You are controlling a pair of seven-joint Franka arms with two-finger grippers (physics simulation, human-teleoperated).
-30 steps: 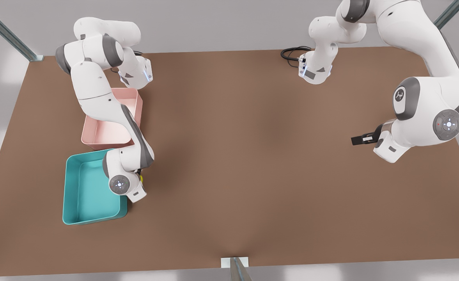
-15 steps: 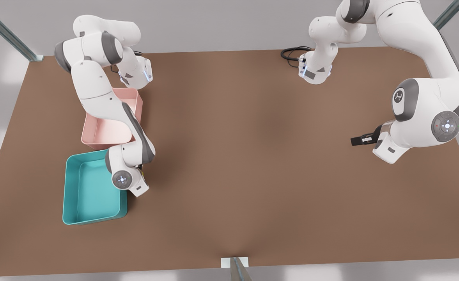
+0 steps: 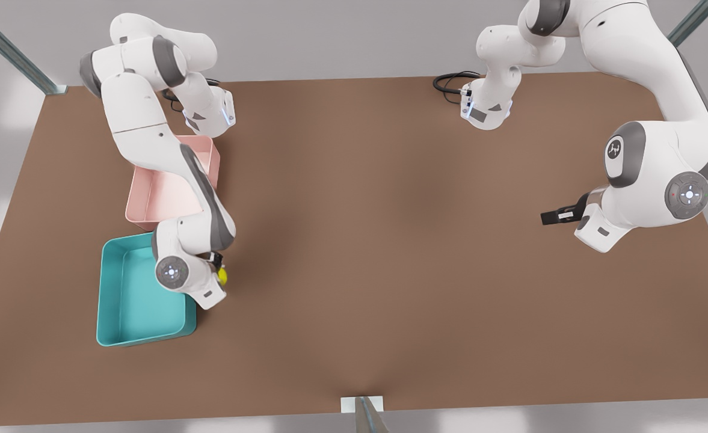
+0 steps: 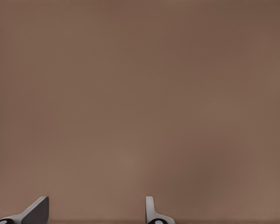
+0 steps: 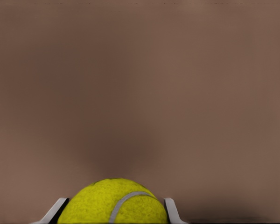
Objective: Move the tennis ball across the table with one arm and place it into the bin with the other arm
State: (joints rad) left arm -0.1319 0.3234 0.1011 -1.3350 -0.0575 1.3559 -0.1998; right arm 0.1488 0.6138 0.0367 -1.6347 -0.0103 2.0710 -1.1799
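The right gripper [image 3: 220,272] had its fingers clamped on the tennis ball [image 3: 222,276] just beside the teal bin [image 3: 140,337], apparently to carry it over the rim, while the left gripper [image 3: 551,217] waited far across the table [image 3: 390,240], fingers spread and empty.

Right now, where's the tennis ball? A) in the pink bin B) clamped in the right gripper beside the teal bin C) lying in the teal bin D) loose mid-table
B: the right gripper is shut on the tennis ball over bare table, just off the teal bin; the left gripper waits open across the table.
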